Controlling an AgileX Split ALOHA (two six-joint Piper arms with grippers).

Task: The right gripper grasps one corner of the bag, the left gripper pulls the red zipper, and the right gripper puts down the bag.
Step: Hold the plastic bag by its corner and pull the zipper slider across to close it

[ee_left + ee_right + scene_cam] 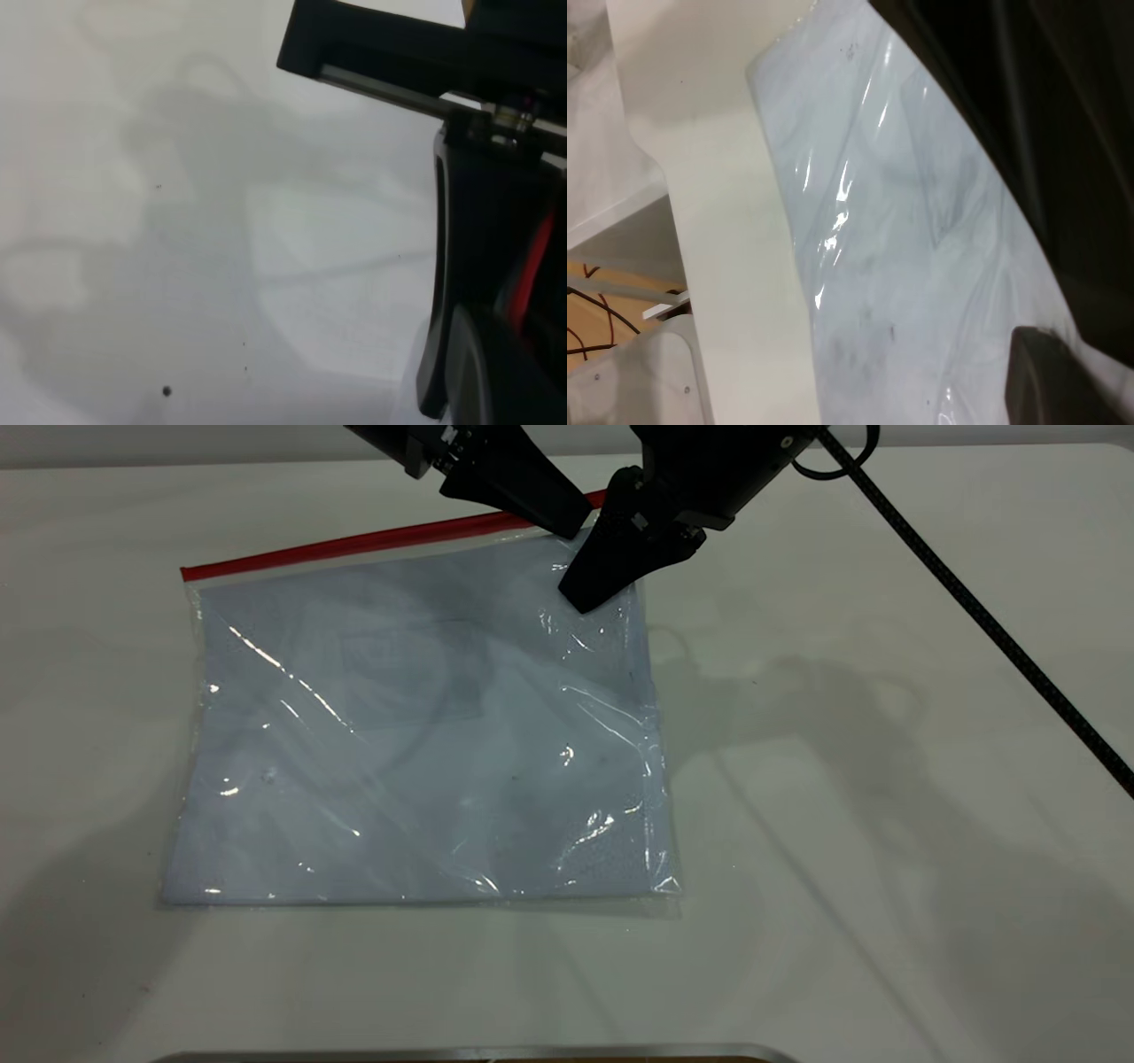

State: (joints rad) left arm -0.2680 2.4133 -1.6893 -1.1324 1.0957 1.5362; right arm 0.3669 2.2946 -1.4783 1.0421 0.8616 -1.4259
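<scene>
The bag [416, 735] is held up off the white table by its far side, with the red zipper [354, 543] along its far edge. My right gripper [585, 593] is at the bag's far right corner and shut on the plastic there, which is raised well off the table. In the right wrist view the bag [904, 221] runs in against one dark finger [1045, 381]. My left gripper [571, 522] has its tips at the right end of the zipper, just beside the right gripper. In the left wrist view a red piece of zipper [532, 266] shows between its dark fingers [452, 292]. The slider tab is hidden.
The right arm's braided cable [974, 611] runs diagonally across the table's right side. A metal edge [478, 1054] lies along the near side of the table. The table's edge [682, 177] shows in the right wrist view, with floor and wires beyond.
</scene>
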